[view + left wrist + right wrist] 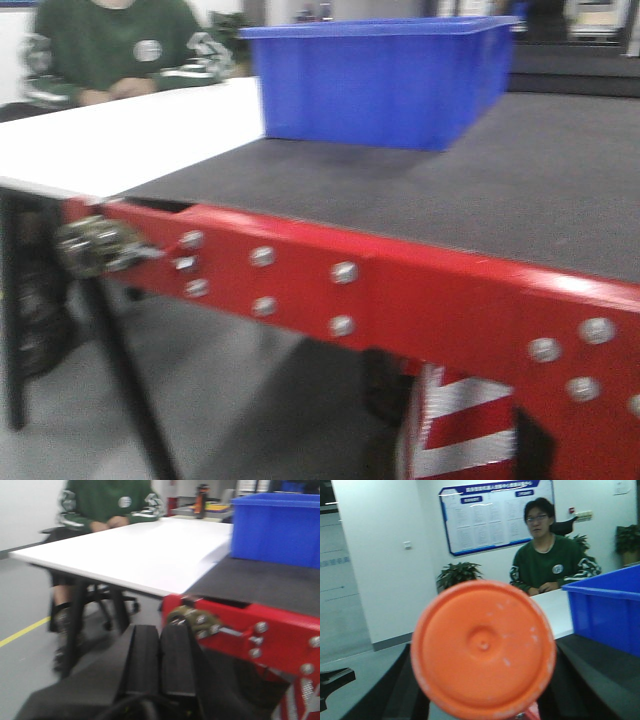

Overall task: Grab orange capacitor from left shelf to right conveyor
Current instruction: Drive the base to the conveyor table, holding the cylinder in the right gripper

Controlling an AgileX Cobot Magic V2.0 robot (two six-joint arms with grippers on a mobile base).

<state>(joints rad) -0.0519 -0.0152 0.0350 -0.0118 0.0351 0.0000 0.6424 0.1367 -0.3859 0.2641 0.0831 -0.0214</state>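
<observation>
Right gripper (482, 702) clamps the orange lidded cylindrical capacitor (483, 647); left gripper (160, 647) is closed empty, with the dark red-edged fabric conveyor belt (260, 585) ahead-right.

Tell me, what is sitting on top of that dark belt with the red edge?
A blue bin stands on the belt, toward its far side. The bin's walls hide whatever is inside it.
</observation>
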